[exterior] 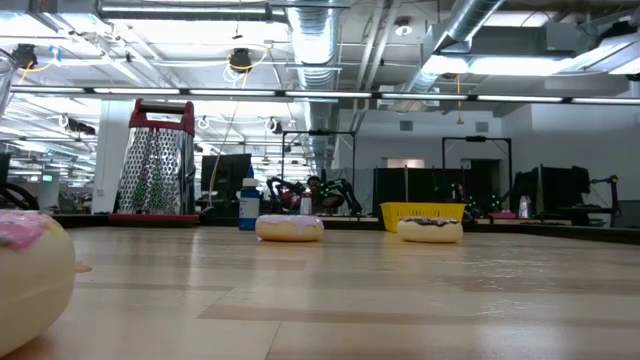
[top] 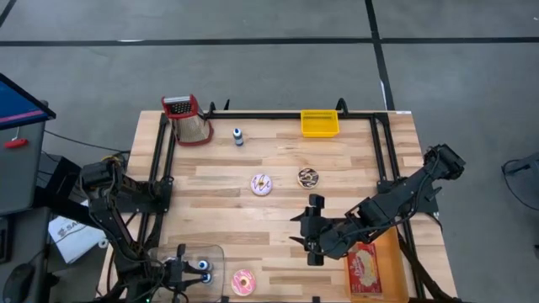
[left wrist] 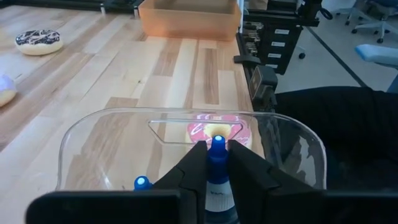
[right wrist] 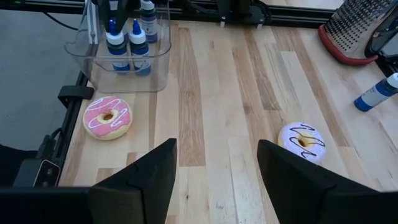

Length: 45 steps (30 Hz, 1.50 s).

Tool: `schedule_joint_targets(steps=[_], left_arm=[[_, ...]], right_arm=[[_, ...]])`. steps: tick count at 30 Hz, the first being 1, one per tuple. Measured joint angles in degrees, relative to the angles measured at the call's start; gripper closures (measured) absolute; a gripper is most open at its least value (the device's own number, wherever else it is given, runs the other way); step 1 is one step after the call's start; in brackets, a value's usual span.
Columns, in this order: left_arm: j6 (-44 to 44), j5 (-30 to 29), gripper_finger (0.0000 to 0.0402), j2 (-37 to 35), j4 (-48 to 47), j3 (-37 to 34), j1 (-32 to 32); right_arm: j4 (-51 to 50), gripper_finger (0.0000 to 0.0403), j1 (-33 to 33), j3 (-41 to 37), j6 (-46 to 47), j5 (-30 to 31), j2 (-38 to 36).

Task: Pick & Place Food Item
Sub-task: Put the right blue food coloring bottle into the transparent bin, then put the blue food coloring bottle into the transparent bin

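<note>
The left gripper point(left wrist: 214, 180) is low over the clear plastic bin point(top: 187, 255) at the near left corner of the desk point(top: 278, 215). Its jaws are pinching a small bottle with a blue cap point(left wrist: 216, 169). More small bottles point(right wrist: 127, 42) stand in the bin too. It looks like the bottle is being set down inside the bin, or lifted out; I cannot tell which.

The right gripper point(top: 310, 231) hangs over the middle of the desk with its jaws partly open and nothing in them.

The food is the donuts and a red box of popcorn. A pink donut point(top: 243, 282) lies just beside the bin on the near edge. A white donut with dark stripes point(top: 261, 184) and a chocolate donut point(top: 308, 177) lie near each other in the middle. A yellow tray point(top: 320, 124) sits at the far edge, near a grater point(top: 189, 119) and another little bottle point(top: 238, 136).

To do this step well, the left arm should keep the bottle straight up and move slowly, so it does not knock the other bottles or bump the bin wall. The jaws should open only when the bottle stands on the bin floor. Then it should go straight up, so the bin does not slide into the pink donut.
</note>
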Motion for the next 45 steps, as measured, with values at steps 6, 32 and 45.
schedule_joint_targets(steps=[6,32,45], left_arm=[[0.0,0.0,0.0335,0.0,0.0,0.0,0.0],[30.1,-0.5,0.0307,-14.8,5.5,0.0,11.1],[25.4,9.5,0.0256,-25.1,-12.5,0.0,58.6]], right_arm=[[0.0,0.0187,0.0,0.0,0.0,0.0,0.0],[-1.2,0.0187,0.6,0.0,-0.9,0.3,-0.1],[-13.2,0.0187,1.9,0.0,4.7,2.4,-0.2]])
